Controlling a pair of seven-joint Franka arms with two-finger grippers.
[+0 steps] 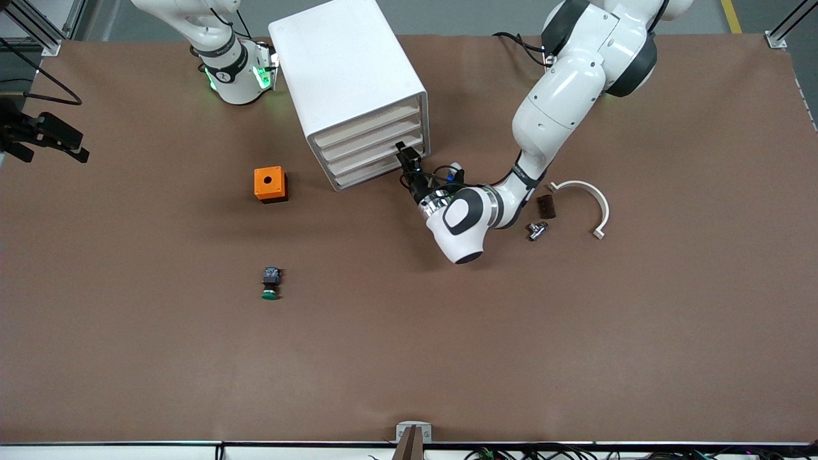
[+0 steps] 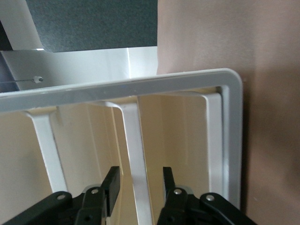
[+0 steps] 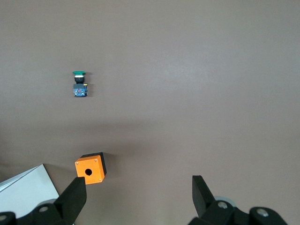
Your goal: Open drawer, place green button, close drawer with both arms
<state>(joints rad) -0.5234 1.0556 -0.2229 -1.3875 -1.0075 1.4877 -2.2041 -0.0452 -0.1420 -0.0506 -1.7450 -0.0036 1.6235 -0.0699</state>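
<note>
The white cabinet (image 1: 345,70) stands toward the robots' bases with all four fronts shut; the drawer (image 1: 364,174) is the lowest. My left gripper (image 1: 403,151) is at the fronts' end toward the left arm. In the left wrist view it (image 2: 140,169) is open, its fingers either side of a white front lip (image 2: 133,140) with a gap on both sides; I cannot tell which front this is. The button (image 1: 271,284), green cap and black-blue body, lies on the table nearer the front camera than the cabinet. My right gripper (image 3: 138,179) hangs open and empty, high over the table, with the button (image 3: 80,83) well away from it.
An orange box (image 1: 270,184) with a round hole sits between cabinet and button, also in the right wrist view (image 3: 90,168). Toward the left arm's end lie a white curved piece (image 1: 591,198), a small brown part (image 1: 545,206) and a metal part (image 1: 537,230).
</note>
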